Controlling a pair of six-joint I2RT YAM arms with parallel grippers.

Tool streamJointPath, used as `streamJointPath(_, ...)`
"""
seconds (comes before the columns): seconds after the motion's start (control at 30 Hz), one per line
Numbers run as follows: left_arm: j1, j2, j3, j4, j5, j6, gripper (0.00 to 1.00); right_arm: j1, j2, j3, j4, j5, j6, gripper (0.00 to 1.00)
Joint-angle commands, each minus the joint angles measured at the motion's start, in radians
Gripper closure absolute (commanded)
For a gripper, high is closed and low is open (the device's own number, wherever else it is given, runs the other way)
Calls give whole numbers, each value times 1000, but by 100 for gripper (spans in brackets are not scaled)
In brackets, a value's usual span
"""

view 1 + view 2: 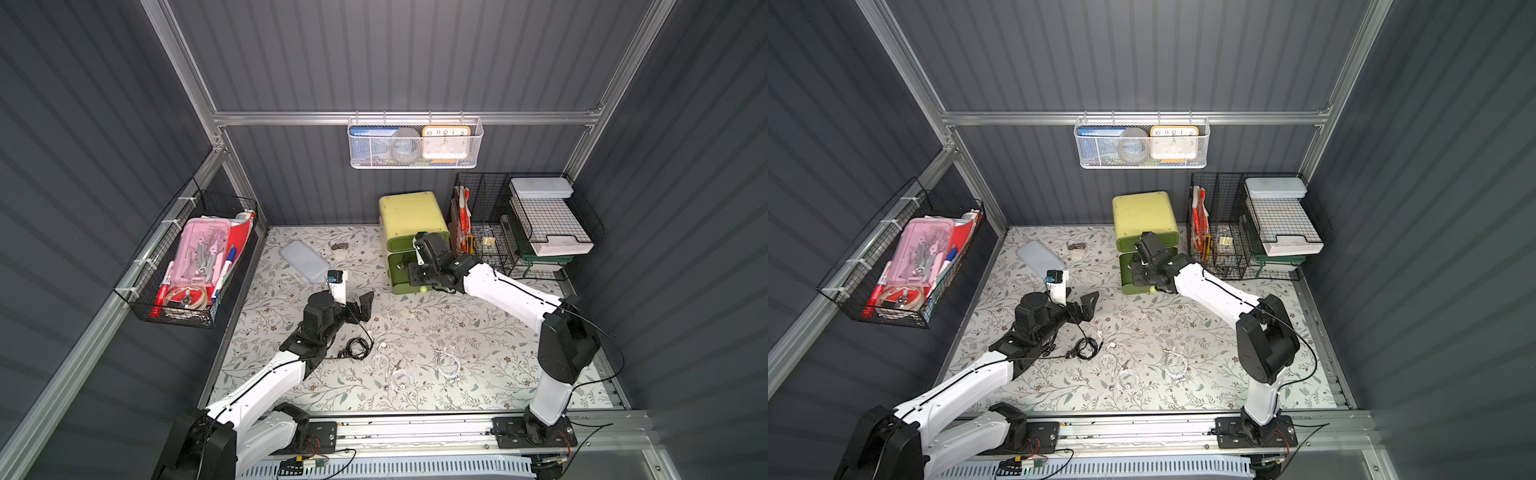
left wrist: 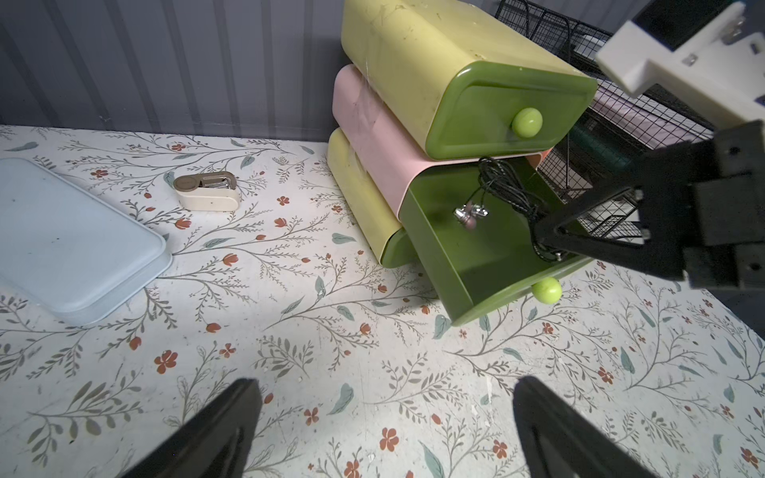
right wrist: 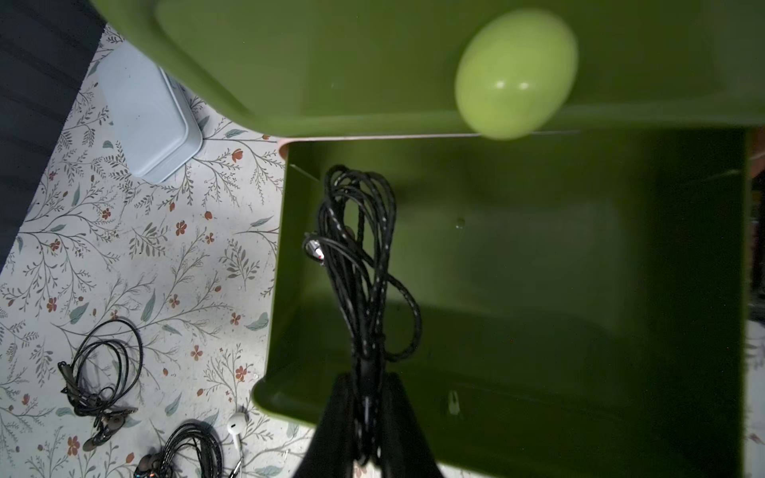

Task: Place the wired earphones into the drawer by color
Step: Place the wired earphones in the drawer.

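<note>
While right gripper pinches black earphones, loops hanging into open middle drawer at far centre: lower till coil rests on floor, keep cable clear of near rim, then release. Idle left gripper spread wide, empty. Surface: floral mat, flat. Black coil and white coils lie loose near front. Room: grey ribbed walls, wire baskets.

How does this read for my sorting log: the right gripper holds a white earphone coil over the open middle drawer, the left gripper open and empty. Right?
Not quite: the coil is black, not white. The right wrist view shows the right gripper shut on the black earphones over the open middle drawer. The left gripper is open and empty, as stated.
</note>
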Motion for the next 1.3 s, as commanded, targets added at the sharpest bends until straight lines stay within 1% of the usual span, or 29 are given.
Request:
streamJointPath(0.0, 0, -22, -17, 3, -12, 0, 1, -6, 30, 42, 18, -31, -12, 91)
streamJointPath(0.03, 0, -22, -17, 4, -13, -1, 1, -7, 39, 50, 18, -34, -12, 89)
streamJointPath(0.13, 1, -20, -18, 3, -14, -2, 1, -9, 49, 62, 24, -44, -11, 75)
streamJointPath(0.2, 1, -20, -16, 0, -18, -3, 1, -9, 48, 64, 30, -45, -11, 69)
streamJointPath(0.33, 0, -35, -11, -22, -30, -24, 1, -14, 24, 58, 32, -53, -17, 62)
streamJointPath(0.5, 1, -70, 50, -159, -91, -116, 1, -24, -73, -16, 66, -73, -19, 54)
streamJointPath(0.6, 1, -61, 111, -281, -145, -196, 1, -46, -155, -94, 97, -102, -20, 44)
streamJointPath(0.7, 0, -40, 157, -401, -178, -264, 1, -86, -239, -176, 117, -160, -31, 30)
streamJointPath(0.73, 0, -38, 165, -430, -187, -286, 1, -105, -268, -203, 123, -187, -36, 20)
streamJointPath(0.77, 0, -39, 173, -464, -202, -314, 1, -125, -298, -235, 131, -214, -43, 6)
streamJointPath(0.8, 0, -42, 180, -493, -219, -336, 1, -141, -323, -265, 141, -239, -51, 1)
streamJointPath(0.93, 0, -59, 219, -627, -301, -442, 1, -199, -448, -404, 207, -284, -36, 1)
streamJointPath(1.07, 1, -63, 240, -683, -371, -601, 1, -229, -554, -531, 280, -294, -7, 1)
streamJointPath(1.17, 1, -63, 230, -752, -406, -735, 1, -236, -591, -581, 300, -261, -5, 1)
streamJointPath(1.27, 0, -69, 218, -777, -417, -796, 1, -237, -607, -579, 262, -226, -25, 1)
